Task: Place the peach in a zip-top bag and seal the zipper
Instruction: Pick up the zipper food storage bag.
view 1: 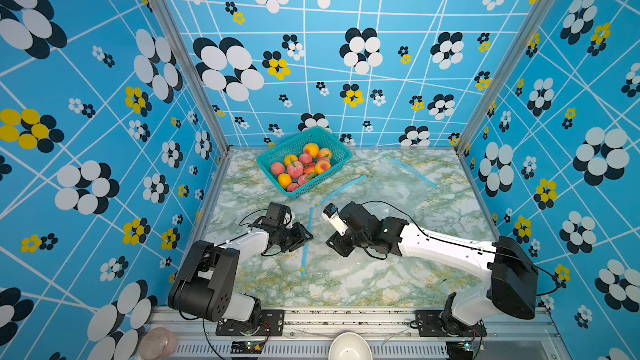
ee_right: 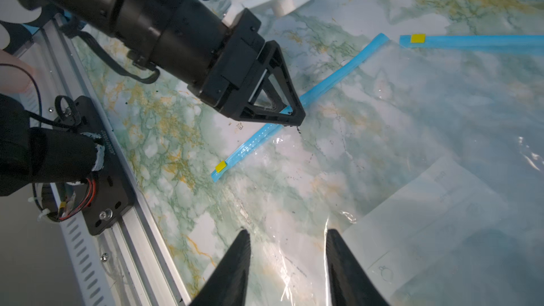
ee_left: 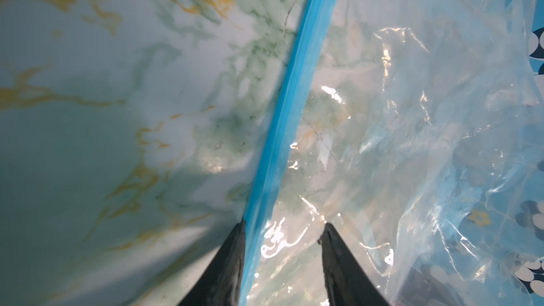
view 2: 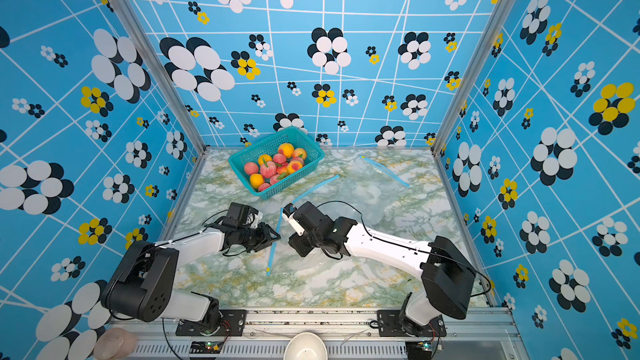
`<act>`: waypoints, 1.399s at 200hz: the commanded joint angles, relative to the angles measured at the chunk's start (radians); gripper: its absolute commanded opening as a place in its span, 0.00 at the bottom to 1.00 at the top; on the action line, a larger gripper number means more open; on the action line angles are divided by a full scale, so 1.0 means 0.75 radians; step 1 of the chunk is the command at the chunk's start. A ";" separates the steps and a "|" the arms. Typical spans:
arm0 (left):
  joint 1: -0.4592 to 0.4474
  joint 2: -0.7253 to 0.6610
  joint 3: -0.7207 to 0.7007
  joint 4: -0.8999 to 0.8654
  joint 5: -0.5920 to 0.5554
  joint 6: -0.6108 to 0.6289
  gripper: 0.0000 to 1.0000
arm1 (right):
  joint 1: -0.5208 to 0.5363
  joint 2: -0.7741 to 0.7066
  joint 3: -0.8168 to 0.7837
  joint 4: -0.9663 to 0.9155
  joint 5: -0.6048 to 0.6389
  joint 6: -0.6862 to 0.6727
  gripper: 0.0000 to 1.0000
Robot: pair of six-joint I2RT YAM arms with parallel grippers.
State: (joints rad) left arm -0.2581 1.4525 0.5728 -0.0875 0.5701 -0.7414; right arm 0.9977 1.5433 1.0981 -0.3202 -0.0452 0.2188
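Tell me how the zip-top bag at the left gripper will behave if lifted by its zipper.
Likely floppy: the zip-top bag has thin, wrinkled film, so it should sag. Its blue zipper strip lies straight, probably stiffer. Glossy film may slip between fingers.

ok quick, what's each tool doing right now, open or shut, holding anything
left tool: open, blue zipper strip between its jaws, not clamped
right tool: open, holding nothing, above a clear bag

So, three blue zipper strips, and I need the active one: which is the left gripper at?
The frontmost strip, with the left gripper at it; the basket-side strip and the back-right strip lie clear of it.
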 commanded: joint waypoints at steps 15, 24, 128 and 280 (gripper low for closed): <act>-0.004 -0.011 0.002 0.083 0.105 -0.063 0.44 | -0.027 0.028 -0.007 0.022 0.060 0.095 0.44; -0.004 -0.017 0.009 0.089 0.118 -0.074 0.44 | -0.029 0.028 -0.010 0.020 0.060 0.098 0.44; -0.038 -0.061 0.078 0.115 0.217 -0.097 0.40 | -0.197 -0.021 -0.068 0.089 -0.003 0.294 0.45; -0.200 0.045 0.133 -0.143 -0.189 0.166 0.31 | -0.228 -0.050 -0.078 0.083 0.001 0.332 0.45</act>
State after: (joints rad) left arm -0.3935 1.4712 0.6838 -0.1829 0.4870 -0.6563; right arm 0.8295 1.5345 1.0534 -0.2718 -0.0399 0.4534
